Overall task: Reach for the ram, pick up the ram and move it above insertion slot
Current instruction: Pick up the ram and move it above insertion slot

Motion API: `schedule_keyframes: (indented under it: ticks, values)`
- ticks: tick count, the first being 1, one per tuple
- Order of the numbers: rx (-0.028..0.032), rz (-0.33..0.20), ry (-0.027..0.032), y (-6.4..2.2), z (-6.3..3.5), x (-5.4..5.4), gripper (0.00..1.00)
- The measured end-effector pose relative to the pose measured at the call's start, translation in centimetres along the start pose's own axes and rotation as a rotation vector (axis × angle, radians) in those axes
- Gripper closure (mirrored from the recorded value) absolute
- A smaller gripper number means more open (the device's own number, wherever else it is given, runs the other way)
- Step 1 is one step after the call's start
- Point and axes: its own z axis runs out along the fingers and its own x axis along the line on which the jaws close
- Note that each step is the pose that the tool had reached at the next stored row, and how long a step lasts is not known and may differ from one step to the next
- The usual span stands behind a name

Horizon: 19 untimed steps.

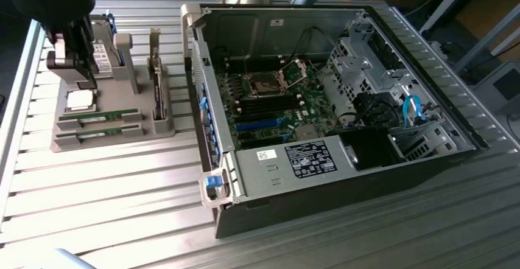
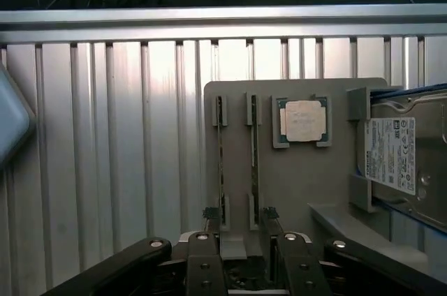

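Observation:
Two green RAM sticks lie in slots of a grey holder block at the exterior view's left. In the wrist view both sticks appear edge-on, one beside the other. My black gripper hangs over the block's far end, above the sticks and not touching them. Its fingers stand apart, so the gripper is open with nothing held. The motherboard's black memory slots lie inside the open computer case, far from the gripper.
The holder block also carries a CPU, a hard drive and upright cards. The case's tall walls stand between the block and the motherboard. Ribbed aluminium table surrounds everything.

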Motion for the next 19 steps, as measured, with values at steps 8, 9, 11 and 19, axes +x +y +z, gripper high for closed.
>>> schedule_keyframes:
  ticks: [8,9,11,19]
  values:
    - [0.0003,0.015,0.0053,0.39,1.85,0.0,0.64]
    - [0.0003,0.015,0.0055,0.41,1.94,0.0,0.64]
    - [0.0003,0.016,0.0065,0.58,2.86,0.0,0.64]
    - [0.0002,-0.005,0.0093,0.73,5.19,0.1,0.64]
